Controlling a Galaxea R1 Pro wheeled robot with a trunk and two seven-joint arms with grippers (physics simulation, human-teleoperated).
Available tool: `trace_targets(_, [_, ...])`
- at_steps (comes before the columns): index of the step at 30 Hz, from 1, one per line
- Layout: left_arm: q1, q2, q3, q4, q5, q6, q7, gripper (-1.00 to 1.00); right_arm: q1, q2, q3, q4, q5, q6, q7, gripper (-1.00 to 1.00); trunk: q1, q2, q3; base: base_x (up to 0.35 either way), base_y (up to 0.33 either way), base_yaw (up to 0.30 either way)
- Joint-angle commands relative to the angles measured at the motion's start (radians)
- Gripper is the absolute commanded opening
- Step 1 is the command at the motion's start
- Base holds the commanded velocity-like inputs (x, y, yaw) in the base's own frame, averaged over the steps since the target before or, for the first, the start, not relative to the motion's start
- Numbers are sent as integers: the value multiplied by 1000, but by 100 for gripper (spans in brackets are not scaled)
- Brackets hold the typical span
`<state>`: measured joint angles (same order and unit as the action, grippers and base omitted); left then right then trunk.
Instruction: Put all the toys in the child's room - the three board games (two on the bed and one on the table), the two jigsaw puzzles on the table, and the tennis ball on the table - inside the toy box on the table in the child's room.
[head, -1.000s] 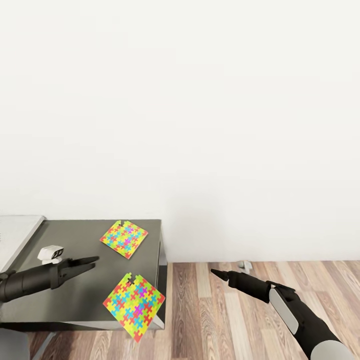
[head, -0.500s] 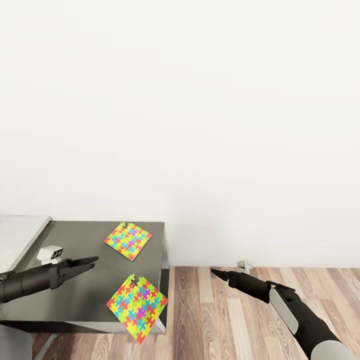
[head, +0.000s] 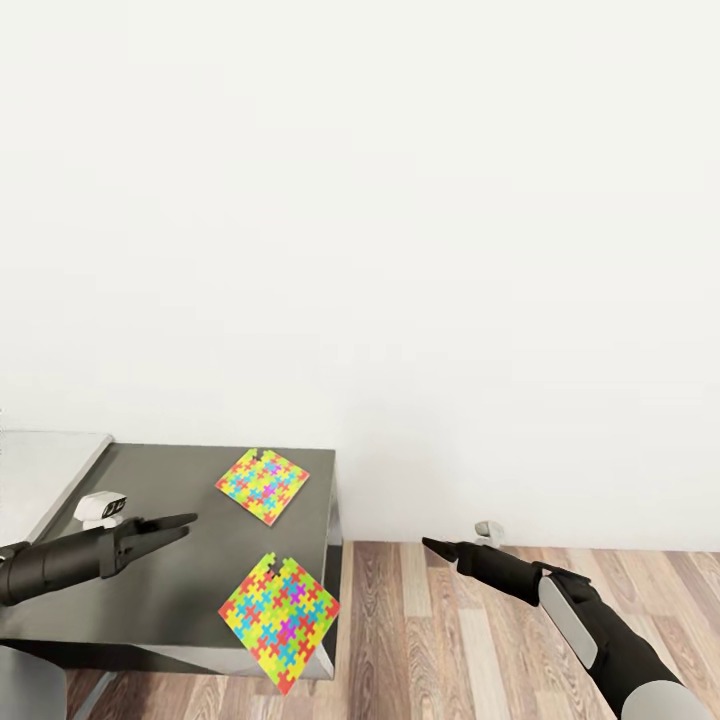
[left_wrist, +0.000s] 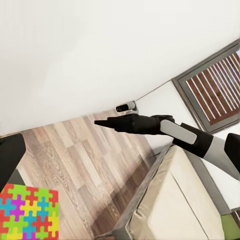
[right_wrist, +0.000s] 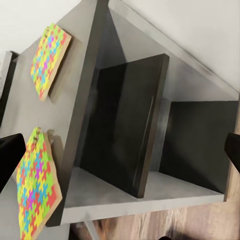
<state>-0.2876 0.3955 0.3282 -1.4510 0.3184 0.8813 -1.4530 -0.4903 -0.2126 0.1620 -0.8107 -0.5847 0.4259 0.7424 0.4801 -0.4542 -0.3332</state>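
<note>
Plainly my left claw (head: 185, 521) is the nearer one: it hovers over the dark grey bench top (head: 170, 590), pointing toward that bench's right edge, fingers spread wide with nothing between them. One thin multicoloured jigsaw square (head: 279, 622) lies just ahead of it, overhanging the front right corner; the second jigsaw square (head: 262, 484) sits nearer the back edge. My right claw (head: 430, 545) hangs over the wood plank floor (head: 450, 640), well apart from both; I cannot tell its opening.
</note>
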Motion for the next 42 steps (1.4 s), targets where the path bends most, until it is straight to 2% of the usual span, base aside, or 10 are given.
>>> trace_targets(1, [-1, 0, 0, 0, 1, 11, -3, 100, -1, -1, 3, -1, -10, 8, -2, 100, 4, -9, -3, 0, 0, 69])
trace_targets(42, [-1, 0, -3, 0, 2, 14, -1, 100, 0, -1, 4, 0, -10, 5, -4, 100, 162, -296, -63, 0, 0, 76])
